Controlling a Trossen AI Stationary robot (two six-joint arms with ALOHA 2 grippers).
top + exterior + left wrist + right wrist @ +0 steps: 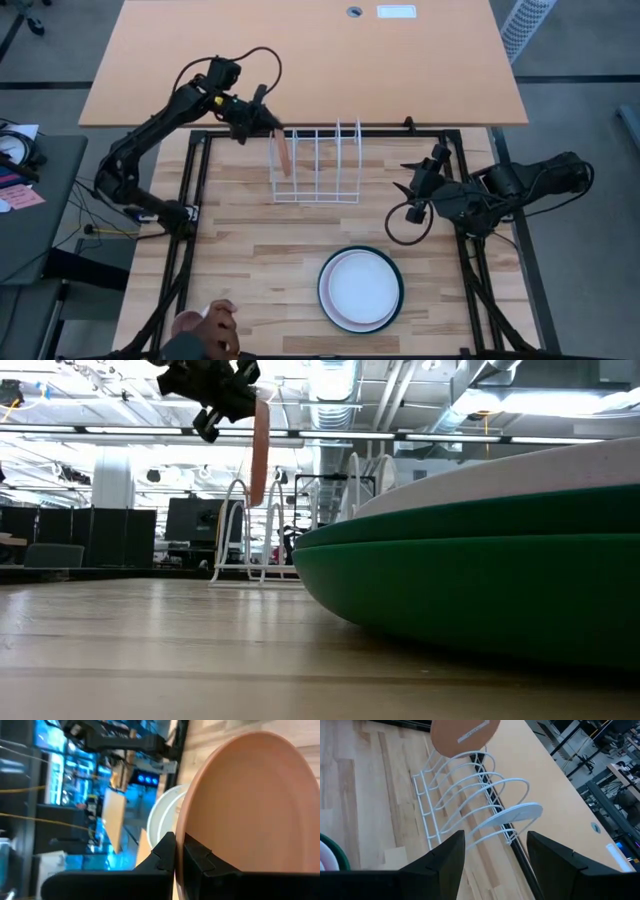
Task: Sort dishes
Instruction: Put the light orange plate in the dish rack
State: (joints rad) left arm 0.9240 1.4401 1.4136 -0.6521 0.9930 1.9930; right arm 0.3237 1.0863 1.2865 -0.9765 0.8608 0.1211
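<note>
My left gripper (268, 125) is shut on an orange-brown plate (287, 152), which it holds on edge over the left end of the white wire rack (315, 165). In the low view the plate's lower edge (261, 500) is down among the rack's loops (240, 530); I cannot tell whether it touches them. A white plate (517, 815) stands on edge in the rack's right end. A white plate (360, 285) lies on a pink plate (350, 326), which lies in a dark green one (399, 272), near the table's front. My right gripper (495, 842) waits open at the right, touching nothing. My left gripper pinches the orange-brown plate's upper rim (182, 842) between its two fingers (167, 855), one on each face. The fingers come from the table's far left, slanting down. The plate hangs upright below them, edge-on to the table's front, clear of the table.
At the table's near left corner a person's hand (215, 330) holds a small brown mug (187, 322). Bare wood lies between the rack and the plate stack. The dark frame rails (195, 200) run along the table's sides.
</note>
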